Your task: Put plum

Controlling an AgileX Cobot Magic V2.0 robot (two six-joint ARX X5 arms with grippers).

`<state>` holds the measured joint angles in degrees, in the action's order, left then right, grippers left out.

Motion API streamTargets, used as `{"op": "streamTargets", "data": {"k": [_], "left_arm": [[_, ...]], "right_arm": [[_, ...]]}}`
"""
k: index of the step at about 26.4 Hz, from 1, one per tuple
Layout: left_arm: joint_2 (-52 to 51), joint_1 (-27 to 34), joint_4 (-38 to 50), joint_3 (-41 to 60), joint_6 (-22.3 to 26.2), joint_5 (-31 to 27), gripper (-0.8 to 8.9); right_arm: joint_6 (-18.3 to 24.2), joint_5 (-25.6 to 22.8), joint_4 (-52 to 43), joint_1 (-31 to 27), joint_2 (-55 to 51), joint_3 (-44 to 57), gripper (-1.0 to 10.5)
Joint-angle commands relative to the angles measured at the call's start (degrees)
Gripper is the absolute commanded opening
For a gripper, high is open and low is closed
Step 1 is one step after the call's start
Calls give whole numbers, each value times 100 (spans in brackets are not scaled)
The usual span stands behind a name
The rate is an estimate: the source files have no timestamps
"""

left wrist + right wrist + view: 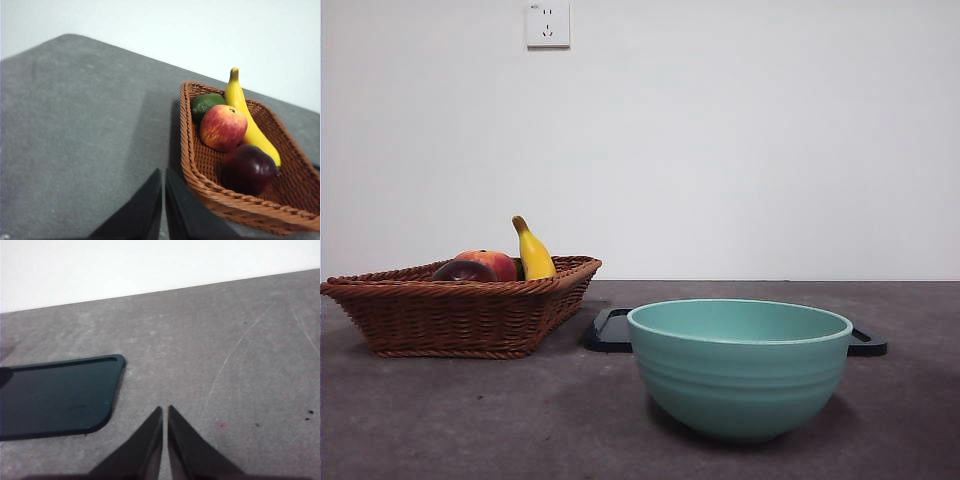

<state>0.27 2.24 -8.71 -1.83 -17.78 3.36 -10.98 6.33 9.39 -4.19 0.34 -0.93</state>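
Note:
The plum [248,169] is dark maroon and glossy and lies in the brown wicker basket [200,180] next to a red-orange round fruit [223,127]. In the front view only the plum's top [463,270] peeks over the basket's rim [440,285] at the left. My left gripper [163,172] hangs above the bare table just beside the basket, shut and empty. My right gripper [165,410] is shut too, over the grey table next to a dark tray [55,395]. Neither arm shows in the front view.
A yellow banana [533,252] and a green fruit [206,103] share the basket. A teal bowl [739,365] stands near the table's front, right of the basket. The dark flat tray [610,330] lies behind the bowl.

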Motion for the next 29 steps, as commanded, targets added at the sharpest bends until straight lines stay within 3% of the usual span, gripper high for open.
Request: {"op": "streamTargets", "data": {"k": [1,8,18,23,29], "left_arm": [[-9,9,42,103,-422,13,9],[2,7,-505,-326,-546,122,9],[175,2,-863,-1255,-549,138,9],[680,2,-1211,-2009,-420,367,9],[1631,0,-1871,-3067,184,1001,9]], "right_arm": [[-389,33,-24,-9,-13,7,5],[-636,184,125,-9,-11,-352,5],[-621,184,791,-9,199,-1696,5],[-315,435,1290,-9,756,-2522,5],[168,953,2033,-7,1731,-3602,5]]}}
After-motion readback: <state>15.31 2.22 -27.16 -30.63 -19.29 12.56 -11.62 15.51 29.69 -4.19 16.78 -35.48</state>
